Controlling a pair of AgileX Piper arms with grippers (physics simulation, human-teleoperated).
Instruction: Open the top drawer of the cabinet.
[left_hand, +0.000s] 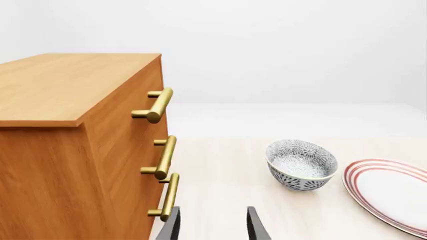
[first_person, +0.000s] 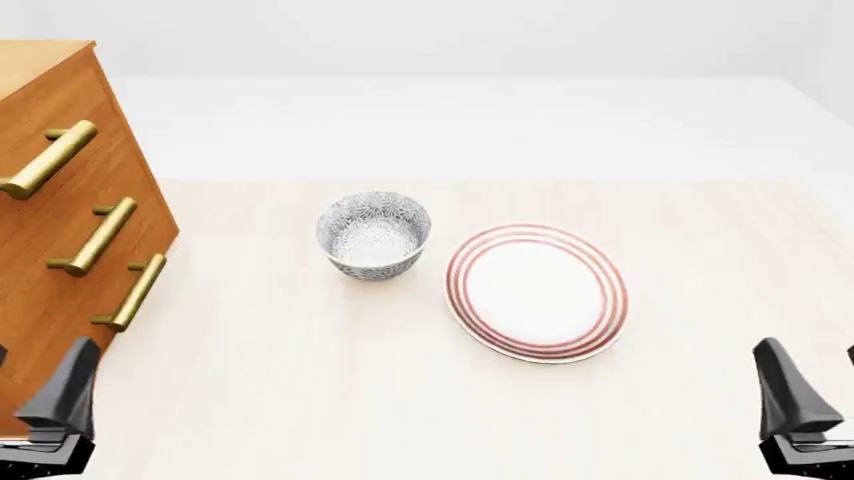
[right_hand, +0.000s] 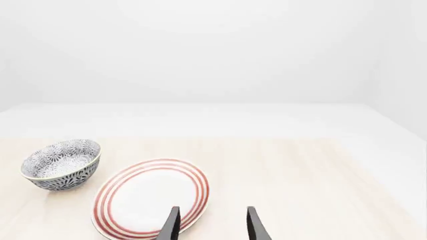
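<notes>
- Reaching needed: top drawer (first_person: 60, 150) of cabinet (first_person: 80, 250) at table's left edge, forward of and above left end effector (left_hand: 212, 225); bar handle (first_person: 48, 160) runs fore-aft in front view.
- Left end effector open, empty, nearer.
- Right end effector (right_hand: 212, 225) open, empty, well apart.

The cabinet (first_person: 54, 250) is orange-brown wood with brass handles (first_person: 51, 158). The bowl (first_person: 374, 235), at its 3 o'clock in the front view, bears a dark blue-and-white leafy pattern. The plate (first_person: 537, 291) is white with red rings. The table (first_person: 334, 400) is pale wood grain. Both grippers' fingers (left_hand: 257, 226) are dark grey.
</notes>
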